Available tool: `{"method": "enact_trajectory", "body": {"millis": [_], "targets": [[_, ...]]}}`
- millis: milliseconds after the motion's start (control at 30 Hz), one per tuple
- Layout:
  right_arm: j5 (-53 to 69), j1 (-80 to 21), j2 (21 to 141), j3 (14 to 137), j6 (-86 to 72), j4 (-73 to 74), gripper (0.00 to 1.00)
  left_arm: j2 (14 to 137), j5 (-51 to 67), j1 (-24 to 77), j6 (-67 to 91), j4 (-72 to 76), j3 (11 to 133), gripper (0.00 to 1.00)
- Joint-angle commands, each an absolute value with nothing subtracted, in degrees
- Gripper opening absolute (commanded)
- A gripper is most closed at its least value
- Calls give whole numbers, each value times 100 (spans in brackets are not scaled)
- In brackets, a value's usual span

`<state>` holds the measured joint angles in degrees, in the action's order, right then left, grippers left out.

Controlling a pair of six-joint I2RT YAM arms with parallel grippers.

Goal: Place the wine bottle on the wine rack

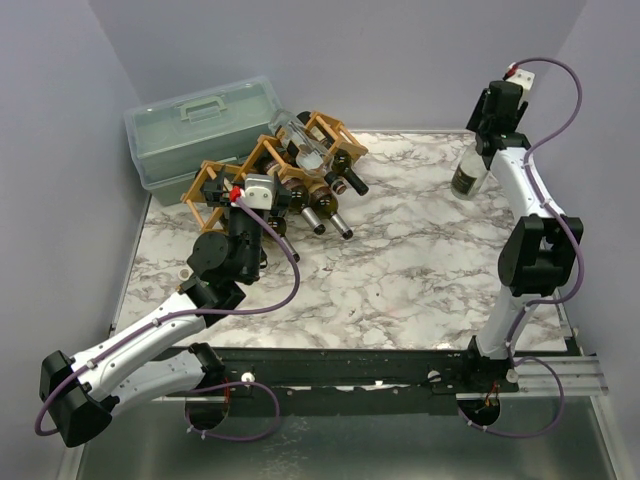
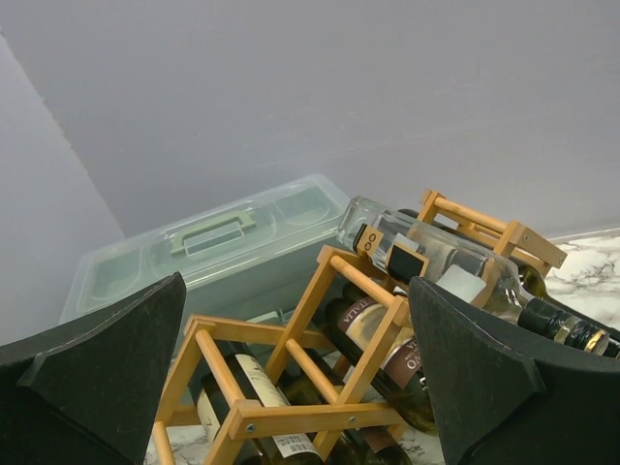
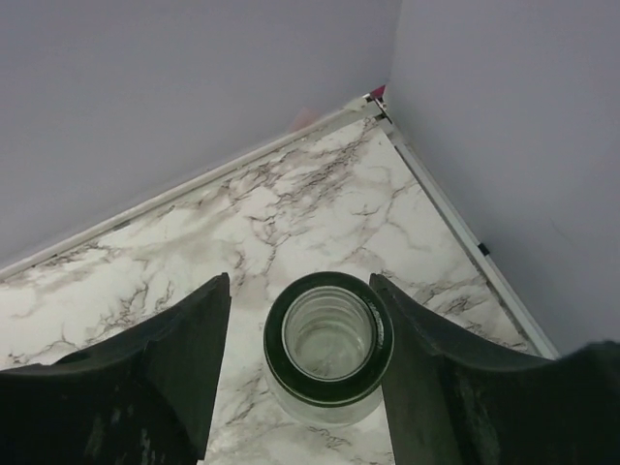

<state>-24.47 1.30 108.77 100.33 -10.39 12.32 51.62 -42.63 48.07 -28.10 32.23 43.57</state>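
Observation:
A clear glass wine bottle with a dark label stands upright on the marble table at the far right. My right gripper is half open, closing around the bottle's top. In the right wrist view its fingers flank the bottle's black-rimmed top; the right finger is very close to the rim and the left one stands apart. The wooden lattice wine rack stands at the far left and holds several bottles. My left gripper is open and empty right in front of the rack.
A pale green plastic toolbox stands behind the rack and also shows in the left wrist view. A clear bottle lies on top of the rack. Walls close in the table's far corner near the right gripper.

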Motion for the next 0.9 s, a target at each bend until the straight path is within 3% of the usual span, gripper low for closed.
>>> {"method": "enact_trajectory", "body": {"millis": [0, 167, 233, 733, 867], "targets": [[-2264, 167, 10951, 9707, -968, 725, 49, 5176, -4132, 4783, -2709, 3199, 4434, 99], [-2132, 167, 10837, 9489, -974, 918, 9, 5231, -4069, 4786, -2638, 3158, 4443, 99], [-1931, 167, 10712, 9462, -1014, 1109, 1, 5265, -4067, 4790, -2661, 3147, 4430, 99], [1492, 167, 8301, 7503, -2299, 1443, 1, 5516, -3279, 4784, -2005, 2434, 4696, 99], [2283, 166, 7722, 7051, -2666, 1449, 1, 5597, -2309, 4782, -1707, 1931, 4868, 99]]}}
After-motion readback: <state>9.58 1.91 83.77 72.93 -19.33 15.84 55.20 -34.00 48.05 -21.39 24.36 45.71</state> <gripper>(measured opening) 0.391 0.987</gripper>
